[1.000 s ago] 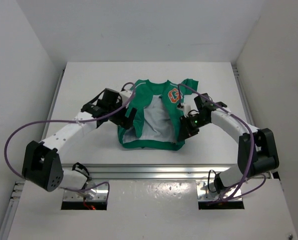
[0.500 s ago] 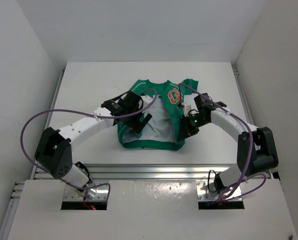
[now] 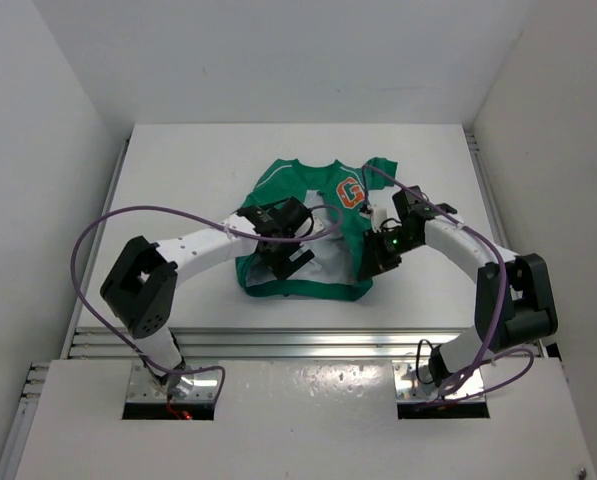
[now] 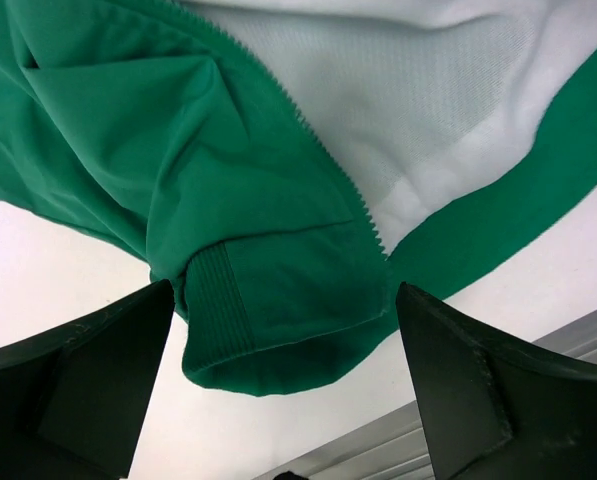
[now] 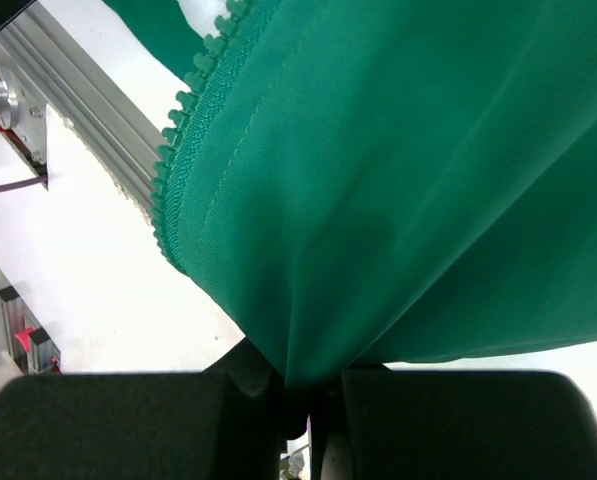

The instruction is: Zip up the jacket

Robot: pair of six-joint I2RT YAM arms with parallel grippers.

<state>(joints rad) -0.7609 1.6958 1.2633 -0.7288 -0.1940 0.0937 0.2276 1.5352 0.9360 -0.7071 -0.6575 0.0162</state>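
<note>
Lying on the table (image 3: 178,170) between the two arms, the jacket (image 3: 288,185) is shown with its front unzipped, so that pale lining (image 4: 428,90) is exposed between the green panels. The left gripper (image 4: 283,290) is seen spread wide above the lower corner of one front panel, and nothing is held in it. One finger (image 4: 88,370) is placed to each side of the ribbed hem (image 4: 238,330), which lies just ahead of the fingertips; whether the fabric is touched cannot be told. A row of zipper teeth (image 4: 328,170) is seen running away from this gripper along the panel edge, with the lining on its far side. The right gripper (image 5: 293,395) is clamped on a fold of green fabric at the other front panel. The cloth is drawn to a pinch between the closed fingers and fans out ahead of them. That panel's own toothed edge (image 5: 183,130) is seen just beside the pinched fold, with a metal rail (image 5: 88,100) beyond it. From above, the orange letter G (image 3: 350,190) is seen ahead of the right gripper, and the collar lies farthest from both hands.
</note>
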